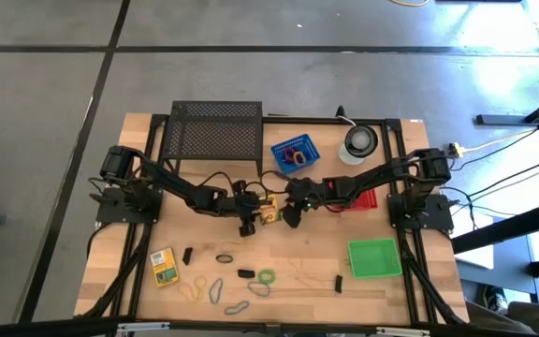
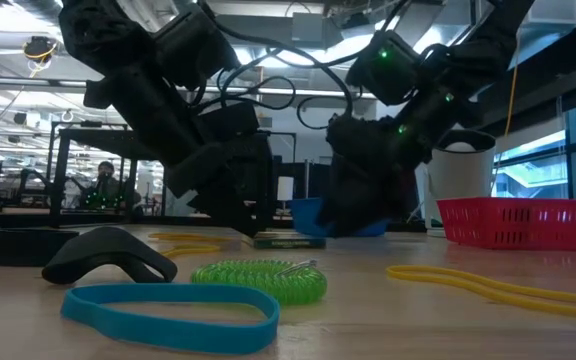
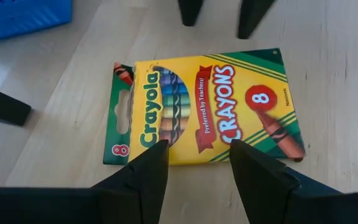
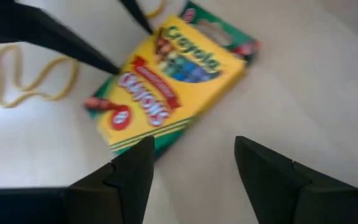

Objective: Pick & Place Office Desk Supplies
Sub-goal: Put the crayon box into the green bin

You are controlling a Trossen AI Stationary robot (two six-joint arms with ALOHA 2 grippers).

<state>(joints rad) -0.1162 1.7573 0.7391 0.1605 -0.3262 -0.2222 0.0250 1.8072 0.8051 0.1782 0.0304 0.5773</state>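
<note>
Crayon box [image 3: 210, 109] flat between left gripper [image 3: 194, 158] and right gripper [image 4: 194, 162], both released; risks colliding over it.

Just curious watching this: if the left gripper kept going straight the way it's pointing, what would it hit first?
Most likely the crayon box lying flat on the table. The left gripper points down at it with open fingers over its near edge. How much gap remains is hard to judge.

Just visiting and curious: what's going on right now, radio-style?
Both arms mid-table, left gripper and right gripper with open jaws, empty. Crayon box flat between them, ungripped. Nothing in the way.
</note>
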